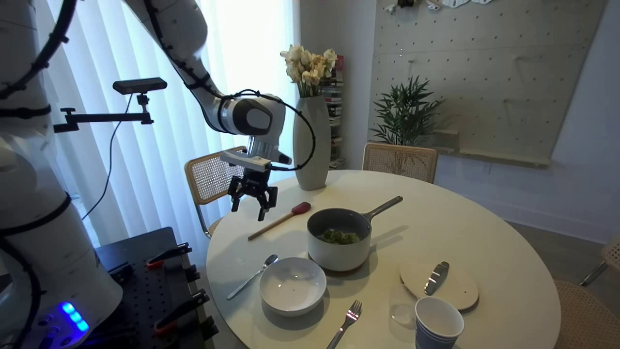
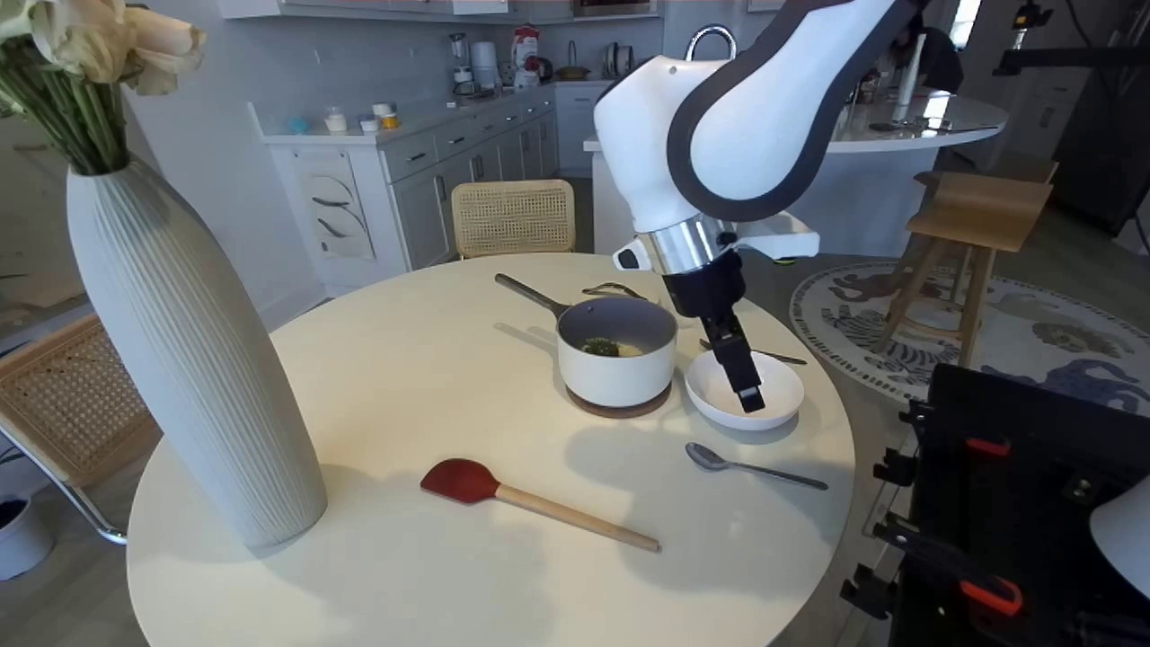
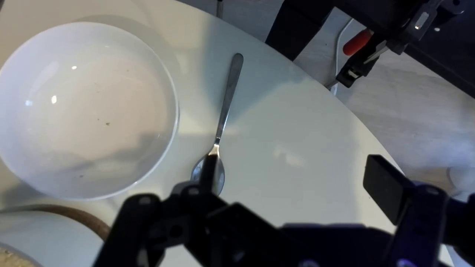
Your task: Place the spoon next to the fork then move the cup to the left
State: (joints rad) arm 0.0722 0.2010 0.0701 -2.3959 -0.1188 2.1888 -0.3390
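Hangs in the air above a round cream table (image 1: 445, 223), with the two black fingers of the pincer (image 3: 293, 168) spread wide and nothing held between them. Has the spoon (image 3: 222, 124) lying on the tabletop beneath the pincer, apart from both fingers. In the wrist view, covers part of the spoon's oval head with the fingertip on the picture's left; in both exterior views, shows that head whole. Stretches the spoon's long axis almost straight up the wrist view, leaning a little right at the top: oval head at the pincer's end, slim handle pointing away from the pincer toward the table's edge. In both exterior views, aims that head roughly the same way as the head of a red-headed spatula (image 2: 539, 506), near the pincer yet outside the wrist view. Just beside the spoon, on the side away from the gap between the fingers, shows a white bowl (image 3: 79, 122), with specks (image 3: 107, 123) made out inside only in the wrist view. Past the bowl from the pincer, gives the fork (image 1: 346, 324) in an exterior view, tines up and to the right, handle running off the bottom edge. Farther from the pincer than the fork, shows the cup (image 1: 438, 322) upright, pale inside and blue-banded outside, beyond the wrist view. In both exterior views, reveals green florets (image 1: 339, 236) in a saucepan (image 1: 334, 254) near the bowl; in the wrist view, gives only a slice of that saucepan, left of the pincer.
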